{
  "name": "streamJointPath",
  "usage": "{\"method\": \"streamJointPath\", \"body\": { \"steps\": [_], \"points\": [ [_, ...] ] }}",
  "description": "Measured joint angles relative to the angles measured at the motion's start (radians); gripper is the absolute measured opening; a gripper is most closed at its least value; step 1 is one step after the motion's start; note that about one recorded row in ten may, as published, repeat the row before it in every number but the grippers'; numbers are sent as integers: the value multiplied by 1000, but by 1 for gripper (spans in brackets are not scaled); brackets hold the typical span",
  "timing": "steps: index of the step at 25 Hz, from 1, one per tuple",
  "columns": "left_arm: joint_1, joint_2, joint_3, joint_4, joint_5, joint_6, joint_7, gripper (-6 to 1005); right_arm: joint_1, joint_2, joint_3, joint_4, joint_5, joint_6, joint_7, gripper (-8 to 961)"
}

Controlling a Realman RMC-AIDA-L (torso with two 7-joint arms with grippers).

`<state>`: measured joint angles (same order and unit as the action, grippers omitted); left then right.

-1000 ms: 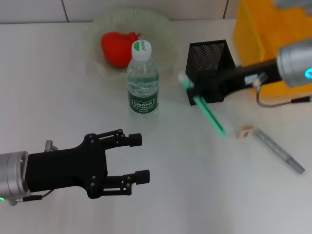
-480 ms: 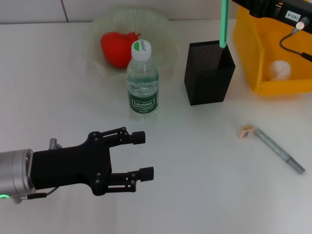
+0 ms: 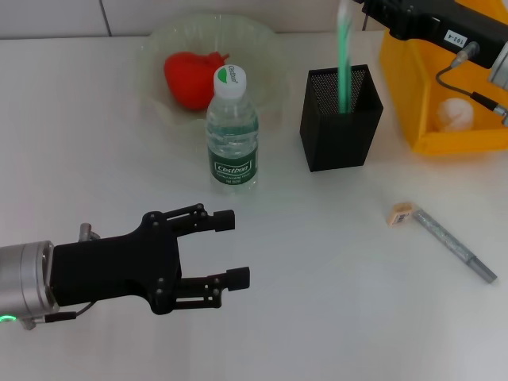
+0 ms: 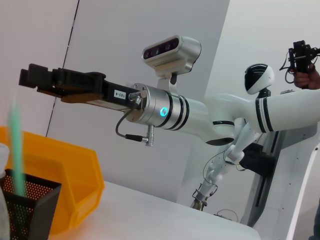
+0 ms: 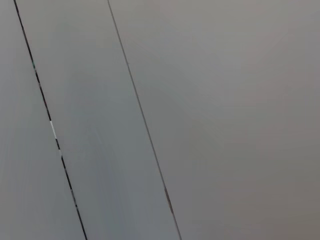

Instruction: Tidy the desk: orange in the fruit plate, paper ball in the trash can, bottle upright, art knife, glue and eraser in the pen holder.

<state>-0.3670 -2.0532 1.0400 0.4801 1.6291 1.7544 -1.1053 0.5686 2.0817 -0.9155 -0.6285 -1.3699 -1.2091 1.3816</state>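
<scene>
My right gripper (image 3: 370, 9) hovers barely open just above the black mesh pen holder (image 3: 340, 127). A blurred green stick (image 3: 343, 55) stands in the holder, apart from the gripper; the same stick (image 4: 15, 145) and right gripper (image 4: 31, 80) show in the left wrist view. A beige eraser (image 3: 401, 213) and a grey stick (image 3: 456, 248) lie on the table to the right. The bottle (image 3: 232, 131) stands upright. The reddish orange (image 3: 190, 78) lies in the fruit plate (image 3: 266, 59). The paper ball (image 3: 455, 113) is in the yellow trash can (image 3: 405, 79). My left gripper (image 3: 232, 248) hangs open and empty at the near left.
The trash can stands just right of the pen holder, close to my right arm. The bottle sits just in front of the fruit plate. The right wrist view shows only a grey wall.
The right gripper carried the green stick up from beside the pen holder to above it. The stick now sits lower in the holder, blurred and free. My left gripper barely moved.
</scene>
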Motion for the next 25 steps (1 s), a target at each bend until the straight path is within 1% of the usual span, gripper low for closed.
{"method": "streamJointPath", "body": {
  "steps": [4, 7, 9, 10, 11, 12, 15, 16, 17, 19, 20, 21, 25],
  "points": [
    [-1, 1, 0, 0, 0, -1, 0, 812, -5, -1, -5, -16, -3, -10, 28, 176],
    [0, 1, 0, 0, 0, 0, 1, 812, -17, -4, -11, -54, -31, -29, 76, 315],
    [2, 1, 0, 0, 0, 2, 1, 812, -32, -10, -12, -117, -88, -73, 144, 408],
    [2, 1, 0, 0, -1, 4, 1, 812, -40, -16, -12, -157, -128, -97, 186, 500],
    [4, 2, 0, 0, -1, 7, 1, 812, -53, -28, -8, -249, -230, -163, 283, 593],
    [4, 2, 0, 0, -1, 7, 1, 812, -53, -28, -8, -249, -230, -163, 283, 592],
    [7, 3, -1, 0, -2, 9, 0, 812, -60, -52, 1, -402, -396, -303, 445, 587],
    [8, 4, -1, 0, -2, 10, 0, 812, -53, -68, 2, -498, -512, -429, 527, 586],
    [8, 4, -1, 0, -2, 10, 0, 812, -53, -68, 2, -498, -512, -429, 527, 586],
    [8, 5, -2, 0, -2, 10, 1, 812, -38, -74, -3, -580, -621, -542, 576, 585],
    [8, 5, -2, 0, -1, 10, 1, 812, -29, -73, -5, -617, -689, -590, 591, 584],
    [8, 5, -2, 0, -1, 10, 1, 812, -20, -67, -8, -654, -760, -626, 599, 584],
    [7, 4, -1, 0, 2, 9, 2, 812, 30, -17, -20, -727, -1004, -655, 612, 582]
  ]
}}
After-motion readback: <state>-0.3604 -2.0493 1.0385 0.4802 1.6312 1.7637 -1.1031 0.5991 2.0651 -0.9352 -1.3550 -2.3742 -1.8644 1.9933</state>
